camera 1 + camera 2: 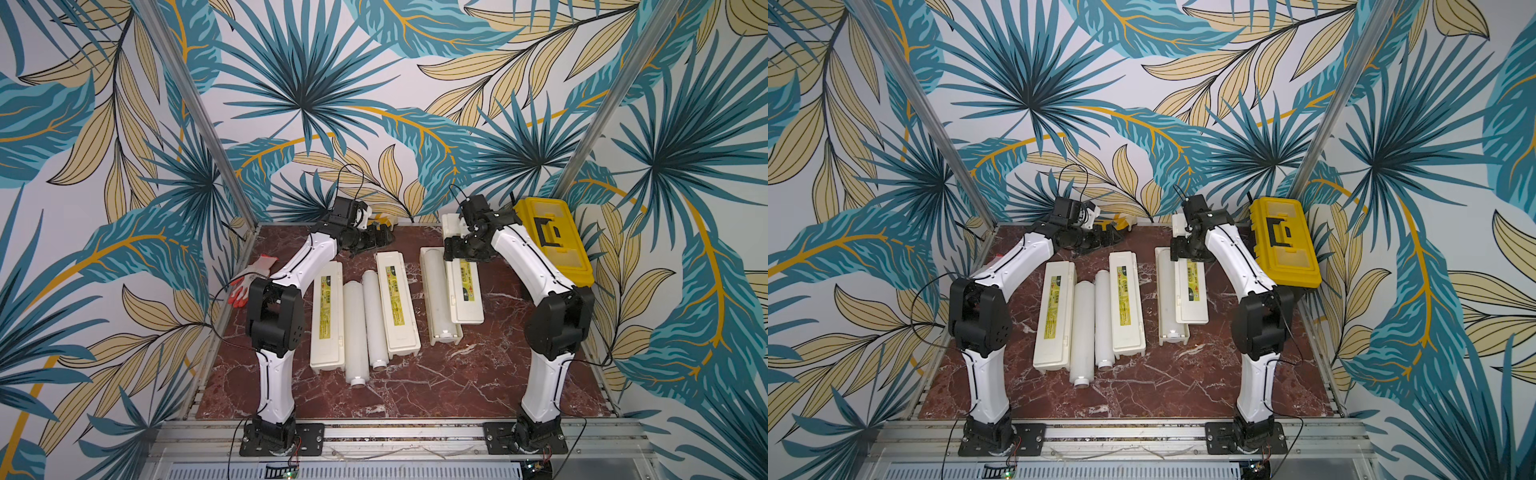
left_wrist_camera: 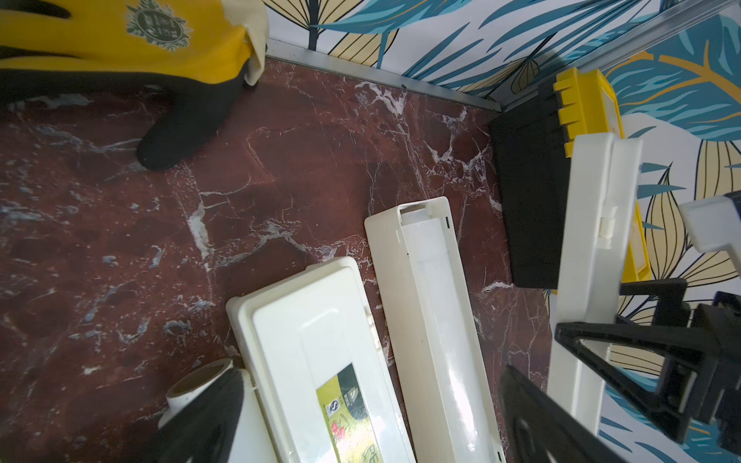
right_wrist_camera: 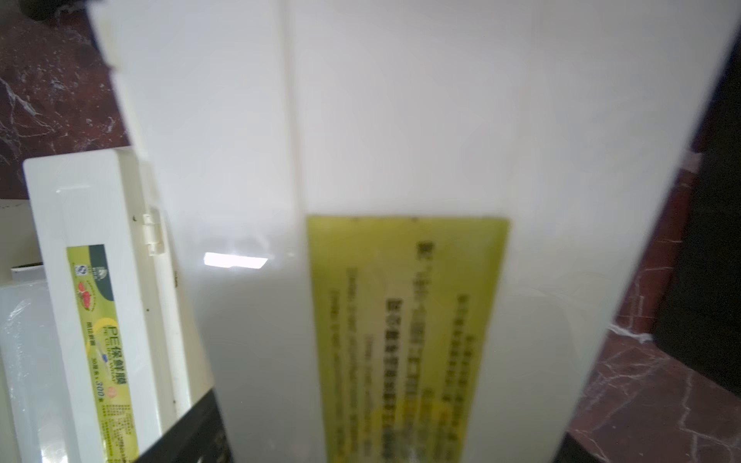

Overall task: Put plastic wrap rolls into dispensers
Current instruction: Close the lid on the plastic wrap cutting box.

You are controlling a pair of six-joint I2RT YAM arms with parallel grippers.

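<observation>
Two closed dispensers point(image 1: 327, 316) point(image 1: 397, 305) lie side by side with two loose plastic wrap rolls point(image 1: 356, 332) point(image 1: 374, 311) between them. To their right an open dispenser's base holds a third roll point(image 1: 436, 291) point(image 2: 441, 320). Its labelled lid point(image 1: 465, 286) point(image 3: 401, 160) stands raised along the base's right side. My right gripper point(image 1: 455, 249) point(image 1: 1179, 249) is clamped wide across the lid's far end, and one finger point(image 3: 196, 425) presses on the lid's edge. My left gripper point(image 1: 376, 239) point(image 2: 373, 401) hangs open and empty above the far end of the middle dispenser point(image 2: 312, 352).
A yellow-and-black toolbox point(image 1: 552, 241) stands at the back right, close to the right arm. A yellow-and-black glove point(image 2: 120, 48) lies by the back wall. A white-and-orange glove point(image 1: 253, 274) lies at the left edge. Red marble table point(image 1: 415, 395) shows bare in front.
</observation>
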